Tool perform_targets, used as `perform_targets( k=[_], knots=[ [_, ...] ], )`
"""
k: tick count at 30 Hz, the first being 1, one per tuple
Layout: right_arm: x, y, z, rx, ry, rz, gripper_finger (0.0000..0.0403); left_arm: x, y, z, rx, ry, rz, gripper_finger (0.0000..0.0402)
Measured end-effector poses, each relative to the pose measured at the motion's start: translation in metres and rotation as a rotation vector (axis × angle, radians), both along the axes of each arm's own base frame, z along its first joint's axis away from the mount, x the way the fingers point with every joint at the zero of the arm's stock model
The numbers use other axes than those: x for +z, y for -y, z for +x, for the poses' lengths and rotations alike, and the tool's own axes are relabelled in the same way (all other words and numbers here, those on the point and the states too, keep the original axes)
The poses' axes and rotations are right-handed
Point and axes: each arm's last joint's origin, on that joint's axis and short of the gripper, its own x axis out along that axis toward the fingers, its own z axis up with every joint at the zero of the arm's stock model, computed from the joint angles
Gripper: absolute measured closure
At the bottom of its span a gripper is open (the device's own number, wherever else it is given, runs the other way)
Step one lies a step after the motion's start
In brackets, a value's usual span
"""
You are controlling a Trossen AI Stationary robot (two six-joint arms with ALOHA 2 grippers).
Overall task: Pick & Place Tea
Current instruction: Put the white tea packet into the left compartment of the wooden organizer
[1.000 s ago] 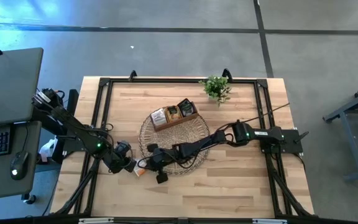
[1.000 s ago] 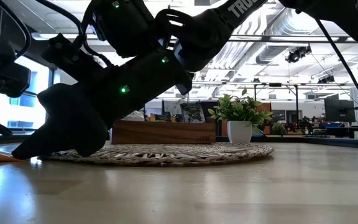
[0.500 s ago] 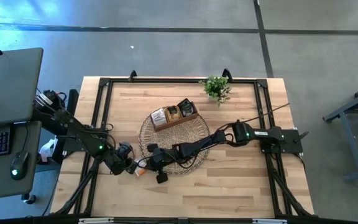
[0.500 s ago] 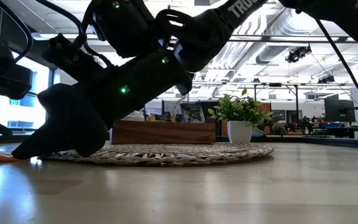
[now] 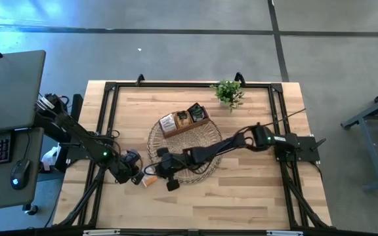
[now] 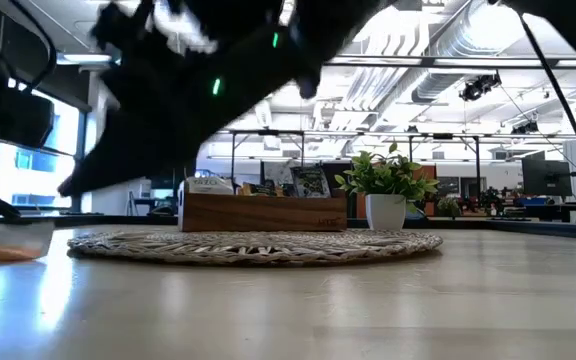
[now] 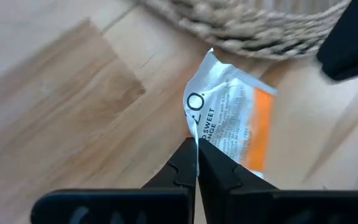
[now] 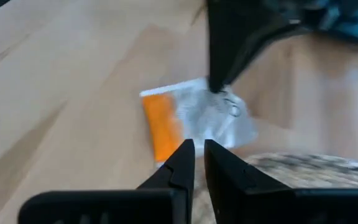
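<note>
Risk: left hand [image 7: 196, 177] pinching white-and-orange foil tea packet [image 7: 234, 127] by edge only; may slip. Right hand [image 8: 198, 163] slightly parted, empty, nearby on pale wooden bench [image 5: 241, 196]; collision possible.

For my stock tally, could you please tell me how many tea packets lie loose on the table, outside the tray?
1: a white-and-orange packet beside the woven mat, pinched by the left pincer. Others stand in the wooden tray; some may be hidden.

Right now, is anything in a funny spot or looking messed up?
Yes. One white and orange tea packet lies on the bare table just off the round woven mat, not in the wooden tray with the other packets. The left gripper is pinching its crinkled edge. The right gripper is close beside it.
</note>
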Motion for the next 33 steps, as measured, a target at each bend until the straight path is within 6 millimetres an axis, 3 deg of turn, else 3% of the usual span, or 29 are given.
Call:
perform_targets(
  k=[5, 11, 15, 18, 23, 27, 33],
  knots=[
    [0.046, 0.010, -0.012, -0.088, -0.010, -0.079, 0.0364, 0.029, -0.004, -0.003, 0.004, 0.001, 0.083, 0.0401],
    [0.099, 0.036, -0.035, -0.176, -0.067, -0.152, 0.0368, 0.072, -0.019, -0.007, 0.011, 0.082, 0.444, 0.0401],
    [0.120, 0.057, -0.056, -0.242, -0.182, -0.110, 0.0376, 0.090, -0.027, -0.003, 0.001, 0.130, 0.656, 0.0401],
    [0.134, 0.066, -0.067, -0.303, -0.216, -0.130, 0.0381, 0.097, -0.039, 0.007, 0.034, 0.109, 0.705, 0.0401],
    [0.128, 0.078, -0.083, -0.377, -0.311, -0.138, 0.0384, 0.100, -0.070, 0.030, 0.034, 0.047, 0.757, 0.0402],
    [0.107, 0.089, -0.107, -0.391, -0.393, 0.012, 0.0380, 0.103, -0.093, 0.048, 0.003, 0.047, 0.810, 0.0401],
    [0.086, 0.100, -0.143, -0.393, -0.250, 0.144, 0.0378, 0.101, -0.123, 0.073, -0.053, 0.061, 0.841, 0.0401]
  ],
)
